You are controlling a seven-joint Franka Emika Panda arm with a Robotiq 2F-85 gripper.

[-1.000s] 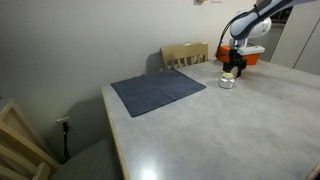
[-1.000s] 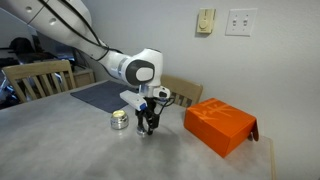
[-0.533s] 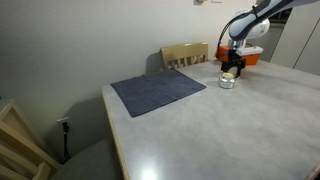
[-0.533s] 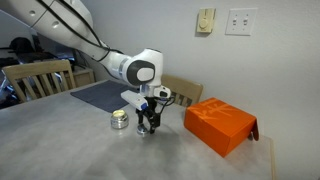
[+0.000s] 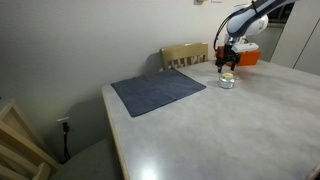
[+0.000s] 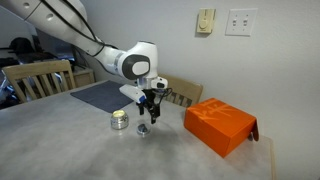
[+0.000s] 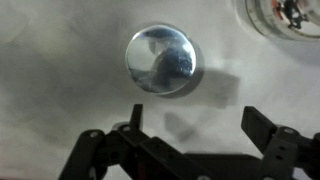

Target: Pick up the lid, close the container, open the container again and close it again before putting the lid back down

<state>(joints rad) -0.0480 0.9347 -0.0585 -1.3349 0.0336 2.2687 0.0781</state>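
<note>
lid (image 7: 161, 60) lies flat on the table (image 6: 60, 150), round and shiny, with nothing touching it. the table is grey and mottled, and in an exterior view the arm (image 6: 70, 25) reaches over it from the left. a dark mat (image 5: 158, 93) lies on it, well left of the jar, and a wooden chair (image 5: 185, 54) stands at the far edge. the orange box (image 6: 220, 125) sits to the right, well apart from the lid. the gripper (image 6: 149, 112) hangs just above the lid, jaws spread wide and holding nothing. the jar (image 6: 120, 121) stands uncovered just left of the lid, not touching it.
</note>
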